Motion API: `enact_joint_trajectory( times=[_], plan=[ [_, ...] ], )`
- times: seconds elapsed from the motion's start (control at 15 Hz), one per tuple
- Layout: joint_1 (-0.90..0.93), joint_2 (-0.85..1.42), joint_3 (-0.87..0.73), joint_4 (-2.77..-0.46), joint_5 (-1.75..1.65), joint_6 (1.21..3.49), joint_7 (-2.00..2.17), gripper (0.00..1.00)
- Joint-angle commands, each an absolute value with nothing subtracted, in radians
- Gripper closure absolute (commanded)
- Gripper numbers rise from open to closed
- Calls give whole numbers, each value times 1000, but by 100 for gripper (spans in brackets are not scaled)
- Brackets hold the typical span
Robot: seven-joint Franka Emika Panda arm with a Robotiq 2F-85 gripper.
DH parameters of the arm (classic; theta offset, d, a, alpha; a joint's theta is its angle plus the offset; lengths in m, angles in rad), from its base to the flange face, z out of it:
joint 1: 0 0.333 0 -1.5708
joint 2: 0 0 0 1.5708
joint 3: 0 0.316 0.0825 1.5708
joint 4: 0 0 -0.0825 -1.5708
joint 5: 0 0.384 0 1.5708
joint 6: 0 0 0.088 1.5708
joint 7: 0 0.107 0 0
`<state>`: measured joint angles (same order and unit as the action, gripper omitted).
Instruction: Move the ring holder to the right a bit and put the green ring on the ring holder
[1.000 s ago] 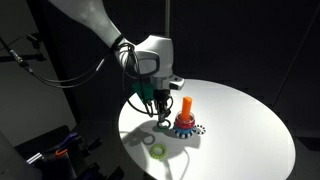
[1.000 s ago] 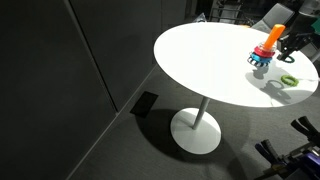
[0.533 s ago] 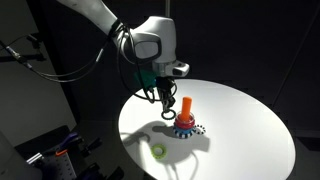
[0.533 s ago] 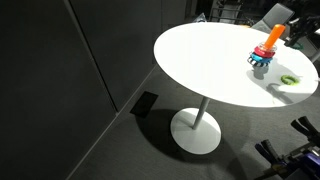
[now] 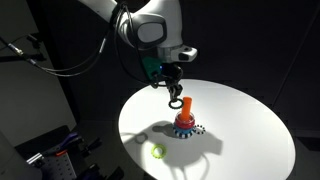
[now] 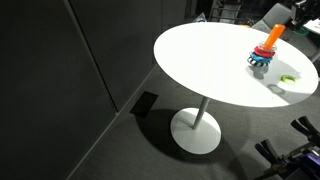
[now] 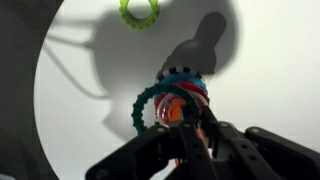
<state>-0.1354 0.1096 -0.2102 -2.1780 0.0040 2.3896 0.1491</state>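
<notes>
The white round table (image 5: 240,125) carries the ring holder (image 5: 185,120) upright near its middle in both exterior views, with the arm (image 5: 120,12) reaching in above it. Only one of those views shows the gripper (image 5: 174,92) clearly, hanging just above the orange peg. The wrist view shows the grip: the fingers (image 7: 205,135) are drawn together on the rim of the green ring (image 7: 150,100), which hangs over the holder's top, while a lime ring (image 7: 146,10) lies apart on the table.
</notes>
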Motion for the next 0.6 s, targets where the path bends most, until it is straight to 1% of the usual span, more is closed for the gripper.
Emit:
enact_joint_trajectory(
  times=[0.0, 0.53],
  plan=[
    [-143, 119, -203, -2120, -13, 2353, 205, 94],
    [-136, 184, -199, -2033, -12, 2357, 280, 94]
  ],
)
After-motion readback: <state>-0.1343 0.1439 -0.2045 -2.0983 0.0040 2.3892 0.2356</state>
